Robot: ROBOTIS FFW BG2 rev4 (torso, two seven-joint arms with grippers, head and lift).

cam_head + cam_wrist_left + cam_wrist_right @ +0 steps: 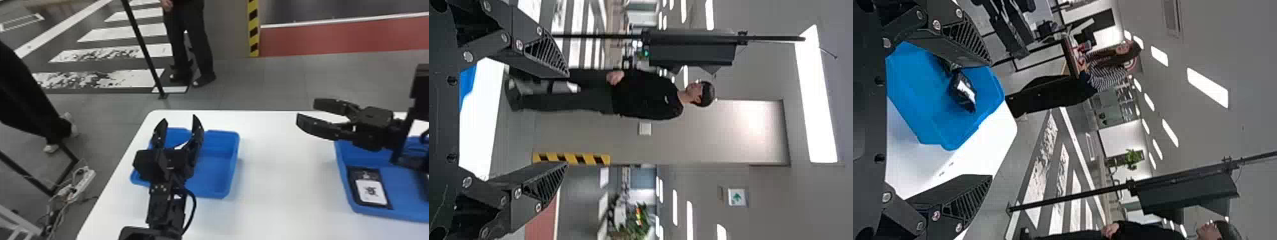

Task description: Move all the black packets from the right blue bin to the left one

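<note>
Blue plastic left bin [234, 150] on white table [271, 191], near its left side; right blue bin [344, 201] on same table, well apart from it, cut off by the head view's right edge. Left gripper [179, 117] is over the left bin, fingers spread apart, tips pointing toward the table's far edge. Right gripper [305, 110] is high up near the left side of the right bin, pointing left toward the other bin's side of the table, fingers also apart; its arm comes in from the right edge.

Black packet with white label [371, 191] lies flat in right bin, by its left wall, label up. Dark item [425, 186] farther right in that bin, mostly cut off, can't tell exactly what. Black packet with white patch [963, 92] sits in the left bin, seen in right wrist view; partly behind a finger there.

Background: black post [140, 38], yellow-and-black striped strip [253, 28], gray floor [281, 76], white power strip [83, 182] with cables on the floor, left of the table.
</note>
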